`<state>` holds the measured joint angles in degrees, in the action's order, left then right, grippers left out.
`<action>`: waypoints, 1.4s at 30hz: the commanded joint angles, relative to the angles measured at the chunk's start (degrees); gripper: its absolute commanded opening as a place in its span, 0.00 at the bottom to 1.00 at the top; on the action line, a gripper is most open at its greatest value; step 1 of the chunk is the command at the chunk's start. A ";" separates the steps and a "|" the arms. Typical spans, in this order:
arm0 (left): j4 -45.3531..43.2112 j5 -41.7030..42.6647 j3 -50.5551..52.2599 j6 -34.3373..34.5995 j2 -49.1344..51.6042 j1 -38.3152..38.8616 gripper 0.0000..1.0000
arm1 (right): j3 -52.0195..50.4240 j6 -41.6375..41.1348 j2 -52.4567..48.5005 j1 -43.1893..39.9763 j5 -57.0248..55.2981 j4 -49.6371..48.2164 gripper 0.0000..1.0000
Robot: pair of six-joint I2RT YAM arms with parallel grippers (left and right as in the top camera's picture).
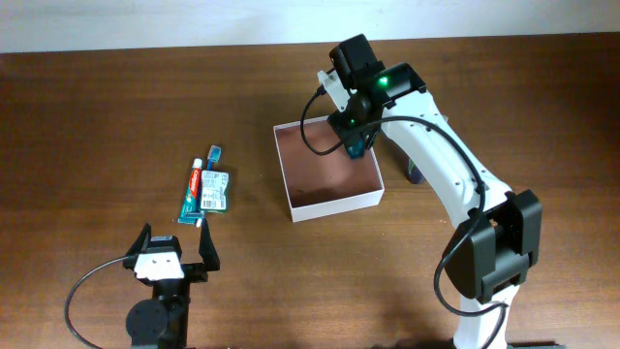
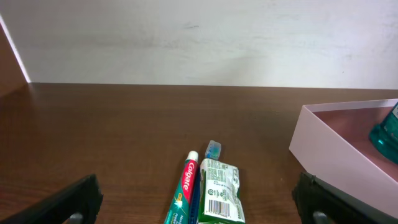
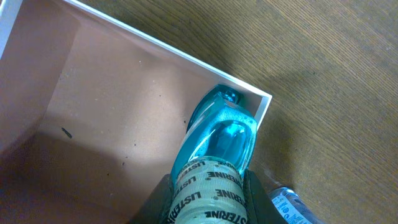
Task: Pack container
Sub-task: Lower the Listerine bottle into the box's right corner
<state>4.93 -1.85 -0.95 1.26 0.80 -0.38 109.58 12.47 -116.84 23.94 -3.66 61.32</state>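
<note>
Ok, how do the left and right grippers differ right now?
The left gripper is open and empty; the right gripper is shut on a blue mouthwash bottle. The left sits apart from the container, facing the toothpaste; the right is over the container's far right corner. Both are black.

Toothpaste [image 1: 195, 191], toothbrush [image 1: 214, 152], green packet [image 1: 216, 190], mouthwash bottle [image 3: 217, 146], brown table [image 1: 97, 116]
</note>
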 commanded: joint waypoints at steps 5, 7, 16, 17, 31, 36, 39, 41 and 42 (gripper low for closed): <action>-0.17 0.83 0.44 -0.92 -0.46 0.24 0.99 | 0.28 0.59 -1.84 -0.02 -1.14 -0.26 0.45; -0.17 0.81 0.44 -0.92 -0.46 0.24 0.99 | 0.28 0.59 -1.84 -0.02 -1.14 -0.26 0.52; -0.17 0.83 0.44 -0.92 -0.46 0.24 0.99 | 0.28 -0.96 -1.84 -0.02 -1.09 -0.20 0.66; -0.17 0.83 0.44 -0.92 -0.46 0.24 0.99 | 0.31 -0.96 -1.81 -0.02 -1.09 -0.02 0.67; -0.17 0.83 0.44 -0.92 -0.44 0.24 1.00 | 0.81 -0.92 -1.38 -0.09 -1.62 1.22 0.73; -0.17 0.83 0.44 -0.92 -0.46 0.24 0.99 | 1.01 -2.69 -1.38 -0.57 -3.50 1.44 0.74; -0.17 0.83 0.44 -0.92 -0.44 0.24 0.99 | 1.01 -6.47 -1.38 -1.49 -5.20 1.49 0.74; -0.17 0.83 0.44 -0.92 -0.46 0.24 1.00 | 1.01 -8.02 -1.38 -2.16 -5.20 1.49 0.74; -0.17 0.83 0.44 -0.92 -0.46 0.24 0.99 | 1.01 -8.92 -1.38 -2.58 -5.16 1.55 0.74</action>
<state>4.93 -1.85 -0.95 1.26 0.80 -0.38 109.60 7.70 -117.97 22.87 -6.92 62.72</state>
